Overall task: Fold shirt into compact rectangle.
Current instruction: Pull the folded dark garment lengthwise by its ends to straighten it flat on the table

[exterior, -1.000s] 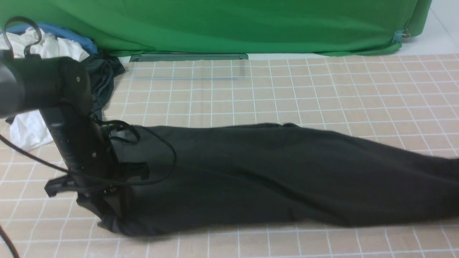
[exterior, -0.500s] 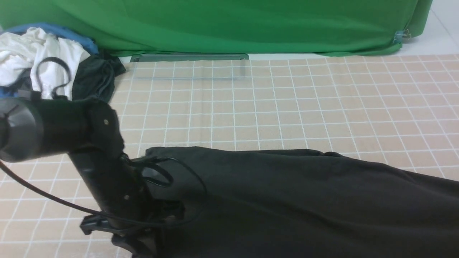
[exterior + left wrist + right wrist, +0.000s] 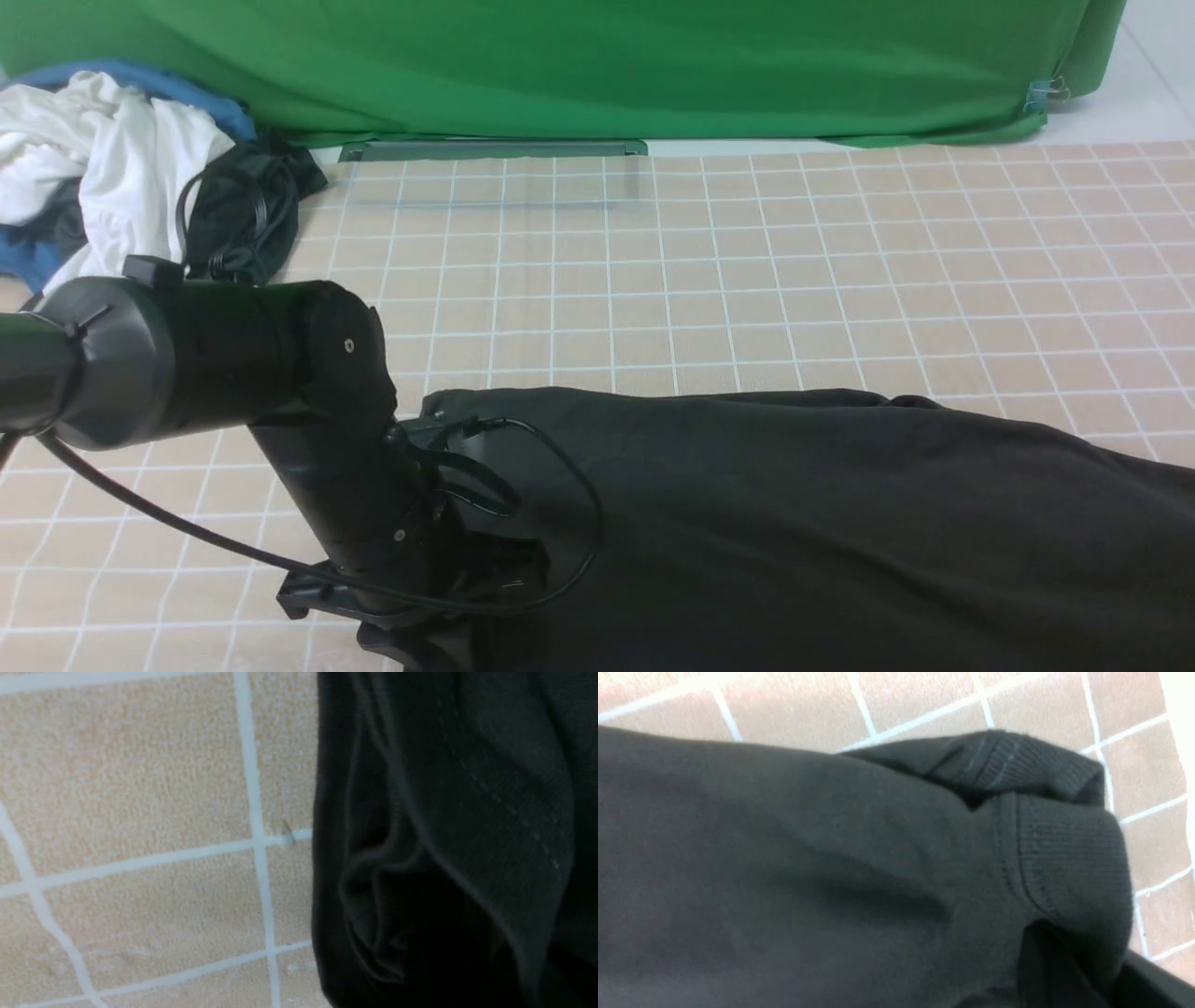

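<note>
1. Front view: the shirt is lying as one long dark band across the near half of the bench. It is running from the centre out toward 3 o'clock and off the frame at 5 o'clock, probably so both ends can be handled at once. The left arm is reaching down at 7 o'clock onto the shirt's left end, its cable looping over the cloth. The left fingers are vanishing against the black fabric at the frame's edge, so whether they are gripping cannot be told. A heap of clothes is sitting at 10 o'clock, well apart, likely parked out of the fold's way. The right arm is not showing.

2. Left wrist view: a bunched edge of the shirt is hanging close to the lens beside bare gridded bench. The gathering suggests a pinch, but no fingers are showing.

3. Right wrist view: a ribbed band is doubling over itself just above the bench, hinting that this end is being held. The right fingers are most likely closed on the cloth.
</note>
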